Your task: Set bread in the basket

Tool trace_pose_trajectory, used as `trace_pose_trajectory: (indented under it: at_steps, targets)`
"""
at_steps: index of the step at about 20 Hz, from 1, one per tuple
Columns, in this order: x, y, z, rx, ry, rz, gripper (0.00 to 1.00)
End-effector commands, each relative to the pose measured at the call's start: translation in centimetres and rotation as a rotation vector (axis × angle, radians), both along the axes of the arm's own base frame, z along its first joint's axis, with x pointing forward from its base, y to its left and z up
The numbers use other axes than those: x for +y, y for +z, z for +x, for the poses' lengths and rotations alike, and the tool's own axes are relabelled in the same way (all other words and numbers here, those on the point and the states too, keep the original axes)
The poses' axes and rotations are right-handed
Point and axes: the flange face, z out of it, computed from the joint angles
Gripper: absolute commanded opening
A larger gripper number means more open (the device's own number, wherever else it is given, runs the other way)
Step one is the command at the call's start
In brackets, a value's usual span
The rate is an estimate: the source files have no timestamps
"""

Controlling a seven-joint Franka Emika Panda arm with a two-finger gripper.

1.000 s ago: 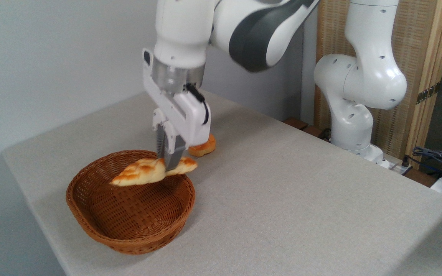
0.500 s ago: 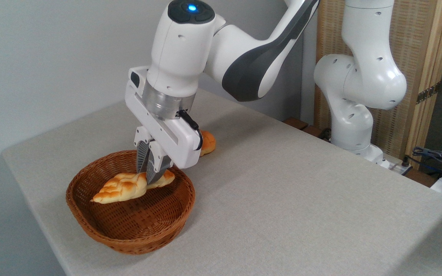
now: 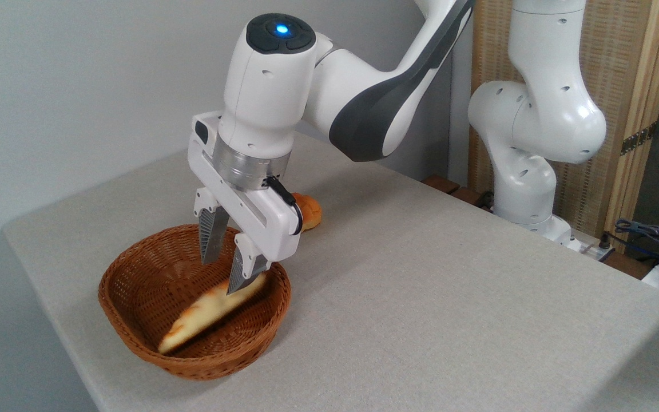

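The gripper (image 3: pixel 227 266) is spread wide w/ nothing in it, the bread (image 3: pixel 210 312) lies blurred, prob. not yet settled, inside the basket (image 3: pixel 135 337) on the worktop (image 3: pixel 421 297), so the job looks basically done.

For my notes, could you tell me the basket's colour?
Reddish-brown woven basket, in the fixed camera view.

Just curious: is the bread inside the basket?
Inside. The bread lies slanted within the basket, blurred; the gripper above is open.
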Motion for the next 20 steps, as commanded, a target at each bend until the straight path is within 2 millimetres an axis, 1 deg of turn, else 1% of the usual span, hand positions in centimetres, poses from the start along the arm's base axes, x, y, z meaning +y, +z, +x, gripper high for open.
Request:
trace_pose_trajectory:
  at_steps: [1,3,4,5,6,7,8,9,12,14,15,16,17,20]
  targets:
    - [-0.2,0.0,0.0,0.000,0.004,-0.009,1.00]
    - [-0.1,0.3,0.0,-0.005,0.006,-0.009,1.00]
    - [-0.1,0.8,0.0,-0.015,0.008,-0.011,1.00]
    - [0.0,1.9,-0.1,-0.029,0.013,-0.011,1.00]
    - [-0.2,3.3,-0.5,-0.036,0.004,-0.016,1.00]
    - [-0.3,3.9,-1.0,-0.003,-0.018,-0.026,1.00]
    - [0.5,6.2,-1.1,0.052,-0.072,0.001,1.00]
    - [0.7,7.9,-1.3,0.096,-0.121,0.054,1.00]
    - [1.6,10.7,-1.9,0.163,-0.189,0.209,1.00]
    - [2.1,12.5,-2.2,0.195,-0.178,0.257,1.00]
    - [2.6,13.0,-2.0,0.214,-0.169,0.304,1.00]
    - [2.8,14.1,-1.9,0.216,-0.156,0.356,1.00]
    - [2.9,14.5,-1.7,0.226,-0.135,0.383,1.00]
    - [2.8,16.1,-1.6,0.218,-0.025,0.373,1.00]
